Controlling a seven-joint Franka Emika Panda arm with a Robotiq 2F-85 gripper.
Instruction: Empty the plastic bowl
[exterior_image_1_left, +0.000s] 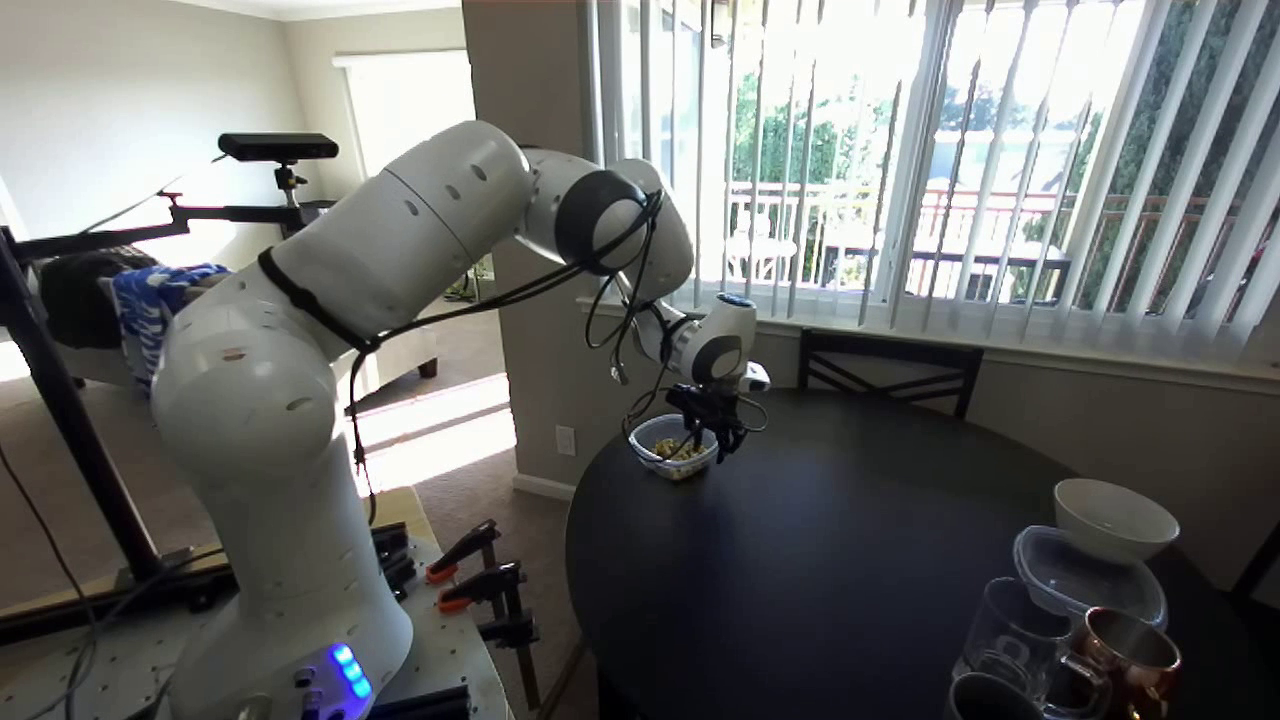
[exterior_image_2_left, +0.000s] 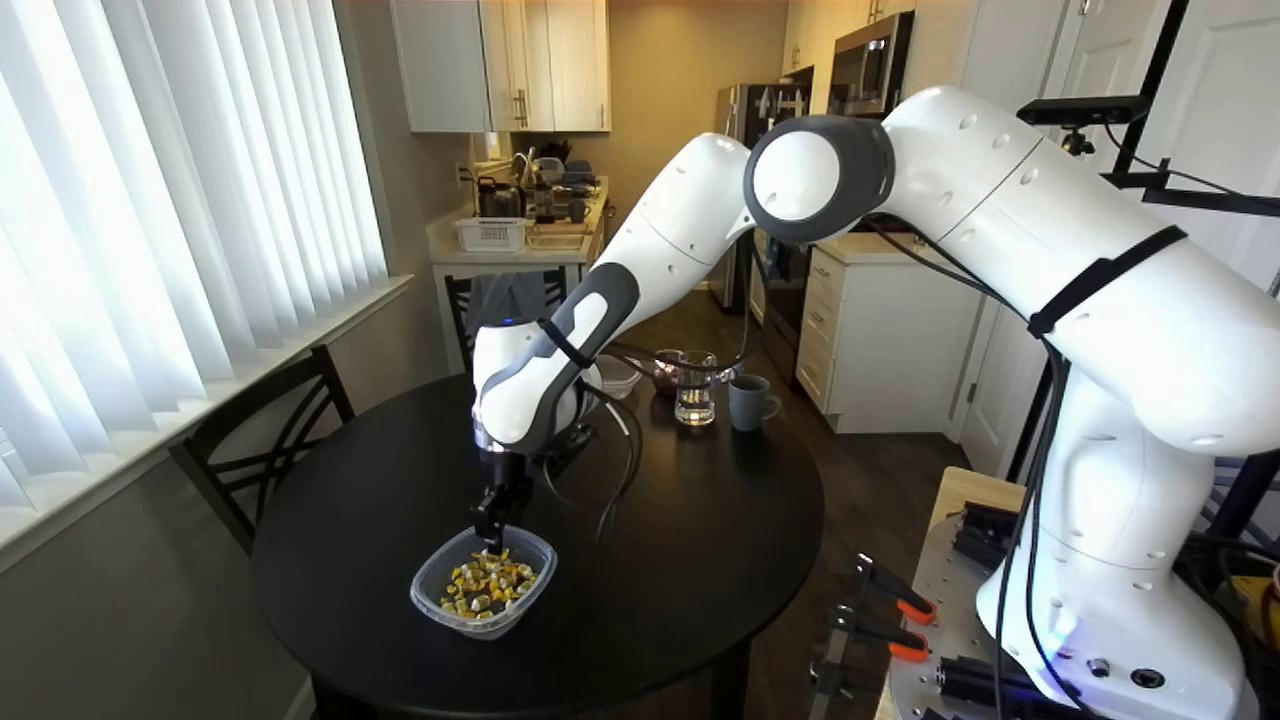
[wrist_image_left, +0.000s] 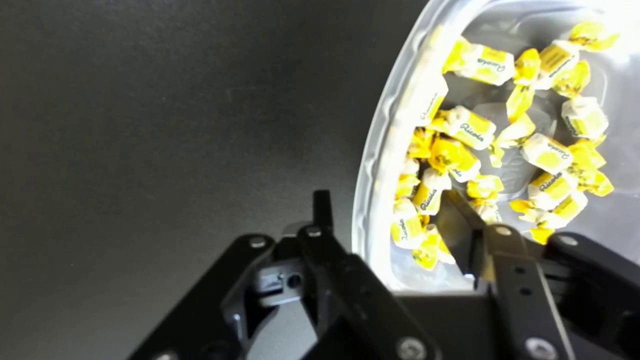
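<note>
The plastic bowl (exterior_image_2_left: 425, 592) is translucent, squarish with rounded corners and a pale rim. It stands upright near the table's edge and shows in both exterior views (exterior_image_1_left: 655, 463). It holds many yellow and white wrapped candies (exterior_image_2_left: 488, 585). In the wrist view the bowl's rim (wrist_image_left: 381, 150) runs up between my fingers, with candies (wrist_image_left: 470, 127) at the right. My gripper (wrist_image_left: 387, 205) is open around the bowl's wall. One finger is outside over the table; the other reaches inside above the candies. The gripper also shows in both exterior views (exterior_image_1_left: 715, 440) (exterior_image_2_left: 493, 530). Contact with the wall cannot be told.
On the round black table (exterior_image_1_left: 840, 560) stand a white bowl (exterior_image_1_left: 1115, 520), a see-through plastic container (exterior_image_1_left: 1090, 580), a glass mug (exterior_image_1_left: 1010, 640), a copper mug (exterior_image_1_left: 1135, 655) and a grey mug (exterior_image_2_left: 748, 403). Chairs (exterior_image_1_left: 890, 365) stand by the window side.
</note>
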